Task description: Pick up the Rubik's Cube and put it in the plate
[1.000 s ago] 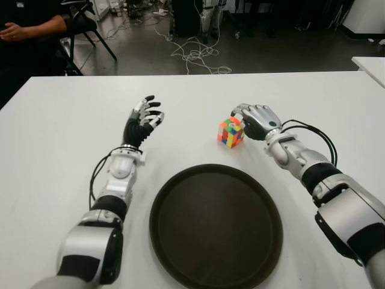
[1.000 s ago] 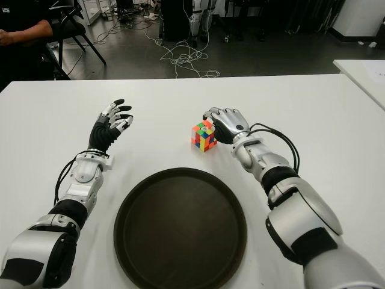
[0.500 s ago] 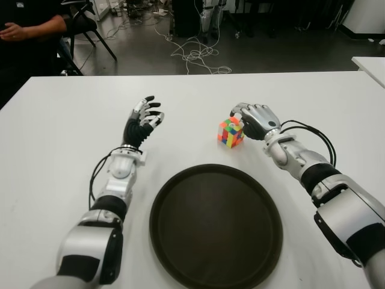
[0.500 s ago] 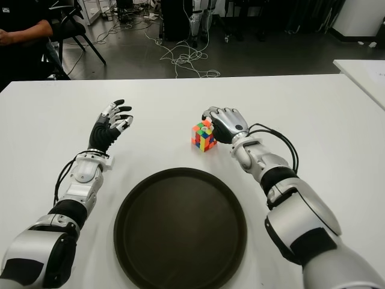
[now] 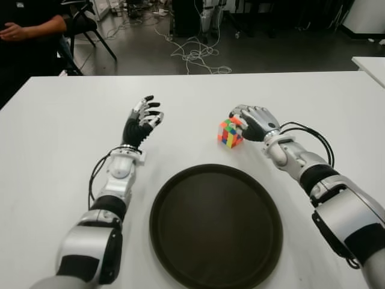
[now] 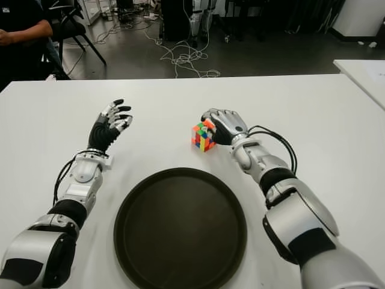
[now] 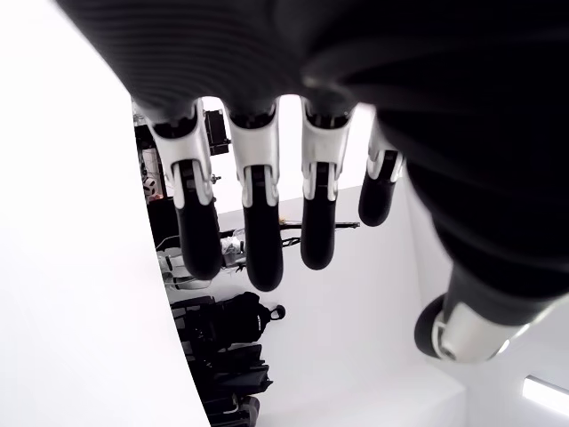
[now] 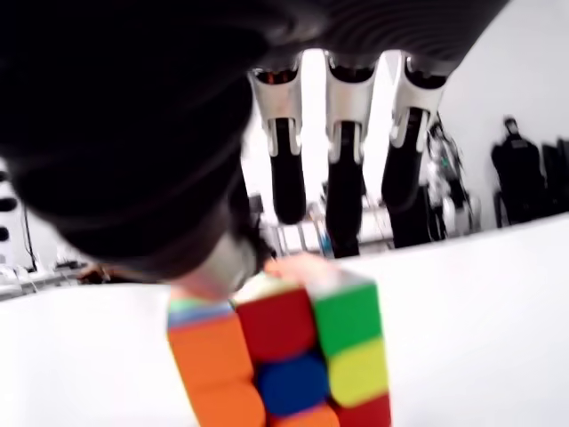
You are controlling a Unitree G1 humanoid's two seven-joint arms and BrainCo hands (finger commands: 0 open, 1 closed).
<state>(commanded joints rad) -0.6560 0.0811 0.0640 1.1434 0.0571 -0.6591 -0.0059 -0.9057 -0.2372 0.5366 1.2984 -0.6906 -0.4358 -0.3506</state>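
Right hand cups Rubik's Cube (wrist view: fingers uncurled beyond it)

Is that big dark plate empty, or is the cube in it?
Empty. The plate is bare; the Rubik's Cube sits on the table beyond it.

I've got the right hand reached forward with its fingers arched over but not clamped, and the left hand raised with fingers loosely spread.
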